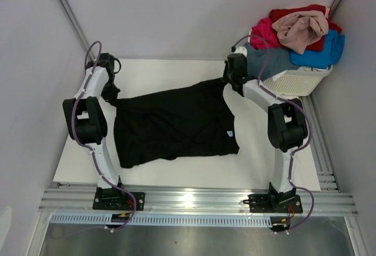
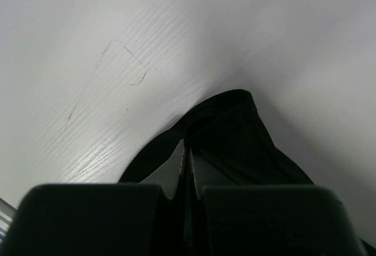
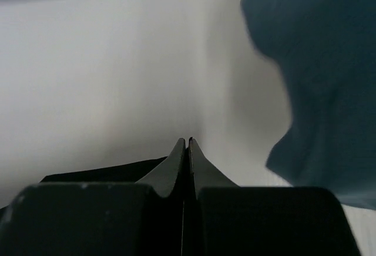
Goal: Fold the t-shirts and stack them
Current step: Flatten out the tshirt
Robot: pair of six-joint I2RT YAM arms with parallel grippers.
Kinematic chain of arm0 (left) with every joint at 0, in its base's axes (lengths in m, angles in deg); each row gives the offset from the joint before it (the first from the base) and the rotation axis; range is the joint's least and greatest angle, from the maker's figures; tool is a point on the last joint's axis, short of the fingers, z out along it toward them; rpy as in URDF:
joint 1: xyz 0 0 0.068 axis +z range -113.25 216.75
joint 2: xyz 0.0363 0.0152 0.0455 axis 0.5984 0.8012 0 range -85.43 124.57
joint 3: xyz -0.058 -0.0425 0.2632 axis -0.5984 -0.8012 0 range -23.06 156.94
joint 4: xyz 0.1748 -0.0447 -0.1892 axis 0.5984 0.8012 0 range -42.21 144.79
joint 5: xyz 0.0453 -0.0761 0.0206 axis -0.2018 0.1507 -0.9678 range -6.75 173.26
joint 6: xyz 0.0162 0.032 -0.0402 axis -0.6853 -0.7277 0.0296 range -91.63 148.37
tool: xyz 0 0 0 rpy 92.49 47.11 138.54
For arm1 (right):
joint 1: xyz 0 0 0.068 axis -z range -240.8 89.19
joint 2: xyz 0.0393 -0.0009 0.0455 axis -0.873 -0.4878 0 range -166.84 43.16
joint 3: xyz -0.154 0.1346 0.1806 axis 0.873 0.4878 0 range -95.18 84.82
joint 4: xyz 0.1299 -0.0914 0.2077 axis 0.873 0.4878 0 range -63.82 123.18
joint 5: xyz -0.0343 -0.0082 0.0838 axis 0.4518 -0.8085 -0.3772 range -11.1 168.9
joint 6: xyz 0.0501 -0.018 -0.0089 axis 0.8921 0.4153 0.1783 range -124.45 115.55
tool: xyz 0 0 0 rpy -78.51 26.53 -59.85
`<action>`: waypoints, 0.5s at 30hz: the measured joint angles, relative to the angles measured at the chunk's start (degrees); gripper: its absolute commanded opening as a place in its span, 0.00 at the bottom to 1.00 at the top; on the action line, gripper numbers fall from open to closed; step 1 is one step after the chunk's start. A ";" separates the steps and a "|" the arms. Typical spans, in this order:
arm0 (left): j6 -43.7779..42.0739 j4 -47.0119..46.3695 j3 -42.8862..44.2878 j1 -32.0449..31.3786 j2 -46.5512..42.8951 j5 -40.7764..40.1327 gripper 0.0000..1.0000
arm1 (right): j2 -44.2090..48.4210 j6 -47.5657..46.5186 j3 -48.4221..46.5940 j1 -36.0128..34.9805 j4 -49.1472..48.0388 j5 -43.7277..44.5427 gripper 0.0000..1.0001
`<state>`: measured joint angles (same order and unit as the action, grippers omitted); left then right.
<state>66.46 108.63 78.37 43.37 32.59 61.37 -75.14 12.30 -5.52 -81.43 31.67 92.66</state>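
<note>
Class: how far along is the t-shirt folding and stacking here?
Done: nothing folded or stacked. In hand: black t-shirt spread out, left gripper and right gripper shut on its far edge. Left: folding it, then the heaped shirts in the basket.

White bench (image 1: pixel 176 71) from above. A black t-shirt (image 1: pixel 176 127) covers its centre from 9 to 3 o'clock. Bare strips lie open along the far edge at 12 and the near edge at 6. The left arm (image 1: pixel 88 121) stands at 8 o'clock, the right arm (image 1: pixel 285 127) at 4. At 2 o'clock a white basket (image 1: pixel 299 80) under a heap of shirts (image 1: pixel 296 30) blocks the corner. A slate grey-blue shirt (image 3: pixel 317 80) hangs just beside the right fingers (image 3: pixel 200 171). Grey walls (image 1: pixel 176 9) close in on three sides.
</note>
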 measured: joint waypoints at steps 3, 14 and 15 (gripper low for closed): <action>-0.11 -0.92 -0.26 -0.57 -3.21 1.33 0.00 | 5.16 -2.16 -0.15 0.70 -2.43 0.24 0.00; -7.50 -3.34 4.63 -8.61 -17.14 0.57 0.01 | 19.12 -9.49 -5.18 0.66 -4.09 -1.11 0.00; -9.09 -3.43 5.29 -10.27 -18.99 0.31 0.00 | 20.63 -10.16 -5.27 0.70 -4.00 -1.16 0.00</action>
<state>57.36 105.20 83.66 33.09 13.59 61.67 -54.51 2.14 -10.79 -80.73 27.67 91.50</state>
